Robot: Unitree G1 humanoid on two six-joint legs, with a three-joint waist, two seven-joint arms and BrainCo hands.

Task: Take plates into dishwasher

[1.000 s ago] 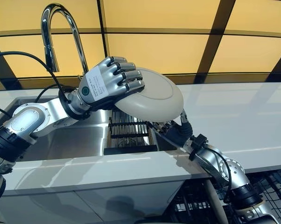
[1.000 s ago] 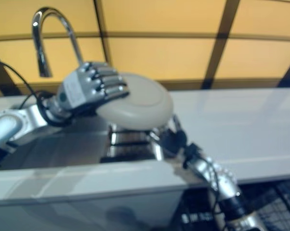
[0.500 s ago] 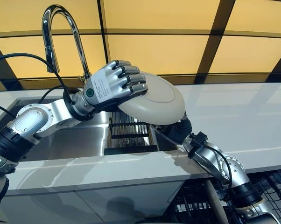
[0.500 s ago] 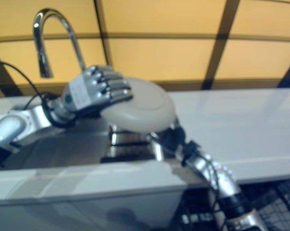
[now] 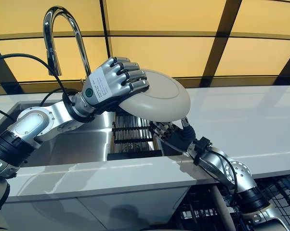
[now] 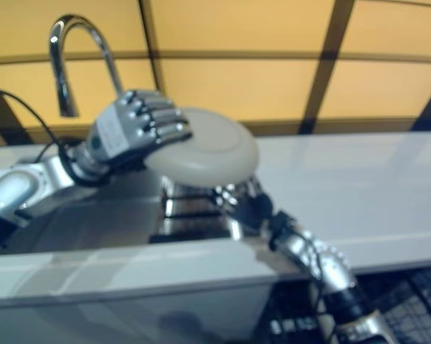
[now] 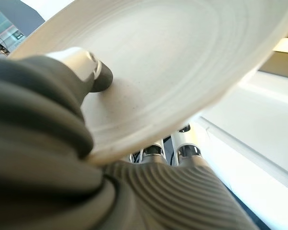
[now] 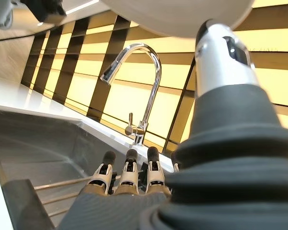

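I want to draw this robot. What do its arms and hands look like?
Shiny silver-grey arms with round joints and black bands. The left hand has silver fingers with dark tips, a white label and a green dot on its back. The right hand has a dark ribbed wrist cover.

The right hand [image 8: 134, 196] fills the lower part of the right wrist view, its dark ribbed cover spreading wide. Its silver, dark-tipped fingers [image 8: 128, 167] stand in a straight row, close together and holding nothing. The thumb [image 8: 220, 52] rises apart from them, and its tip meets the pale underside of a round white plate [image 8: 177, 14] above it. Beyond the fingertips stands a curved chrome gooseneck faucet [image 8: 144, 81] before a wall of yellow panels with dark frames [image 8: 110, 96]. Beside the fingers lies the grey stainless steel sink basin [image 8: 38, 139], thin metal rack bars [image 8: 62, 184] running just by them.
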